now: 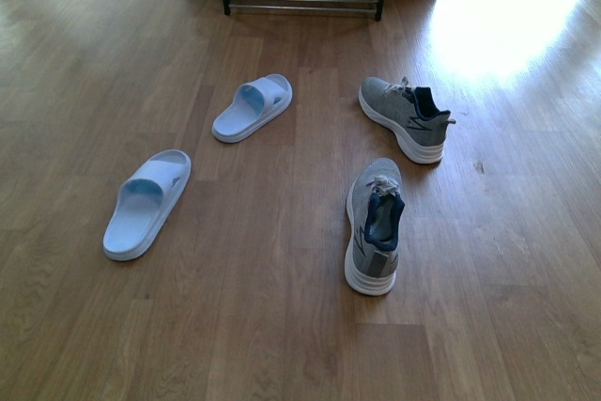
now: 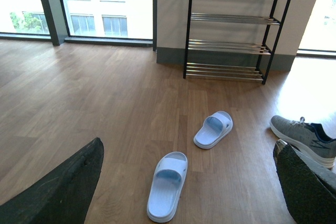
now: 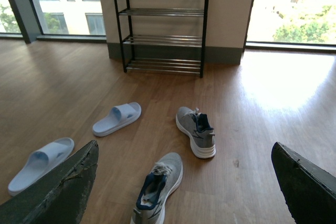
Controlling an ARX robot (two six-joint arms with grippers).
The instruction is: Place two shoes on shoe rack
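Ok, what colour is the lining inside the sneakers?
Navy blue. It shows best in the front view, inside the nearer sneaker.

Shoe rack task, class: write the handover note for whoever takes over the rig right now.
Left gripper: open, holding nothing.
Right gripper: open, holding nothing.
Things: both grey sneakers lie on the floor, short of the shoe rack and apart from each other: far sneaker, near sneaker.
Done: nothing; no shoe is on the rack.
Left: pick up and rack both sneakers. Leave the near slide and far slide, both pale blue.
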